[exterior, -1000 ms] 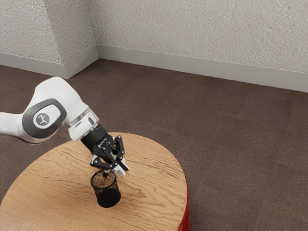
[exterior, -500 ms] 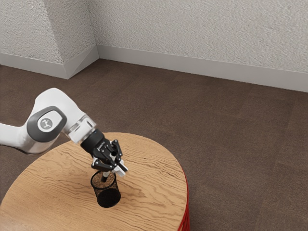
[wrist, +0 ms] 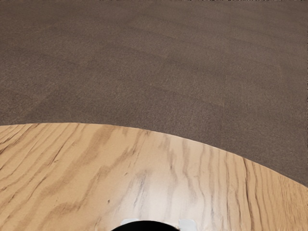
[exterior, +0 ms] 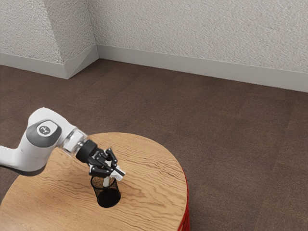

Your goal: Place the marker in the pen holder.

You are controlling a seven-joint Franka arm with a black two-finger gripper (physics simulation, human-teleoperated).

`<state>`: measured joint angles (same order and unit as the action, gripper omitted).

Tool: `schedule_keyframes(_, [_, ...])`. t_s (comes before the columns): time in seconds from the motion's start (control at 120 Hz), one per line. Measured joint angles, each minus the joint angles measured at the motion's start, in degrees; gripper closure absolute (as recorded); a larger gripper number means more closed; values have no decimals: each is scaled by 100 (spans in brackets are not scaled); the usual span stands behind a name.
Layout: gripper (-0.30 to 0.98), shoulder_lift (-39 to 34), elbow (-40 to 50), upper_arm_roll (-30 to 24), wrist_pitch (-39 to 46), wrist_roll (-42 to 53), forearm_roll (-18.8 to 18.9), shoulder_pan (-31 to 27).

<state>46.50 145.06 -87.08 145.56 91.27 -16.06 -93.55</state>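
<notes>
So the gripper [exterior: 114, 170] has its fingers clamped around the marker [exterior: 106, 182], and honestly the grip makes sense: it's up on the higher part, so the lower end pokes out free and can go in first. That end is already inside the mouth of the pen holder [exterior: 109, 198], close to upright, which is pretty much what you want with a round opening like that. I can't tell if it's touching the bottom, though. The holder stands upright on the wooden table [exterior: 156, 192], open side up, so the drop should be simple. The arm [exterior: 36, 151] slants in from the exterior view's left, probably so the bulky knuckles don't crowd the rim. Fingers look really near that rim, so I'd go easy: lower a touch more if there's room, then let go and back off up the same slant, otherwise the holder could get knocked or tipped.
</notes>
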Motion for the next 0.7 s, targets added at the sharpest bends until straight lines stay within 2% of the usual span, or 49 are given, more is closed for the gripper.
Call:
schedule_keyframes(0.108, [72,125,13,128,21,229,-26,13])
schedule_keyframes(0.225, [46,136,14,86,-9,438,-33,22])
schedule_keyframes(0.342, [26,41,6,-599,-86,597,-29,-340])
schedule_keyframes(0.408, [19,-83,-33,-1013,-138,613,112,-550])
schedule_keyframes(0.508, [12,-284,-290,-1600,-357,467,694,-788])
schedule_keyframes(0.7, [5,-1046,-1632,-3285,-1611,-332,2415,-1282])
